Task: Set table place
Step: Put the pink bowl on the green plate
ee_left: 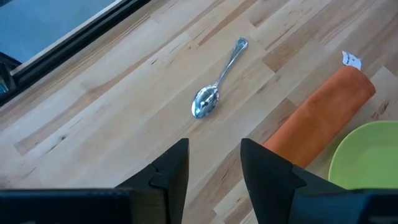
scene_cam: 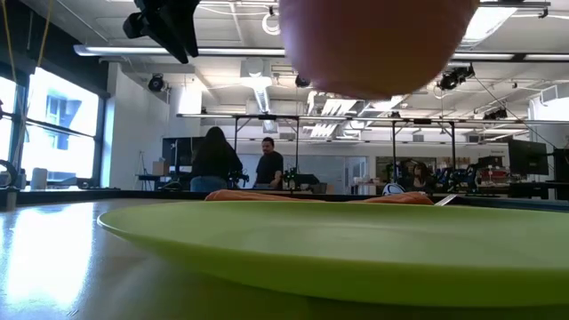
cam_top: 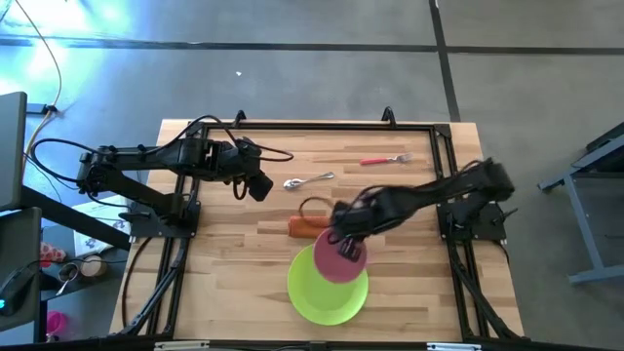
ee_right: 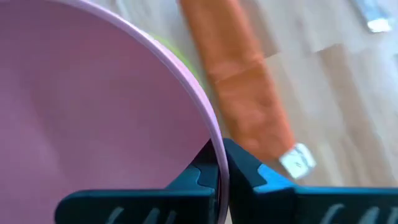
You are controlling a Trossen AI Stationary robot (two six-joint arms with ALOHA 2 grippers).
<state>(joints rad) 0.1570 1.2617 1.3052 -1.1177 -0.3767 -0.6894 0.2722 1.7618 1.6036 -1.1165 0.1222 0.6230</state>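
Left gripper (cam_top: 259,187) hangs over the table (cam_top: 224,253) with its fingers (ee_left: 171,168) parted and nothing between them, and the spoon (cam_top: 308,180) lies on the wood just ahead of it, bowl end nearer the fingertips, handle pointing away. Beyond the spoon, farther toward the right arm's side, sits the fork (cam_top: 384,160) with its red handle, well apart from either gripper. Right gripper (ee_right: 219,167) is pinched tight on the rim of the pink bowl (cam_top: 339,255), one finger inside the wall and one outside, holding it up off the table: from table height the bowl floats clear above the green plate (cam_top: 327,291). That plate lies flat directly under the bowl, partly covered by it from above. Just beside the right gripper, on its far side, an orange rolled cloth (cam_top: 308,226) rests on the table, near the plate's edge.
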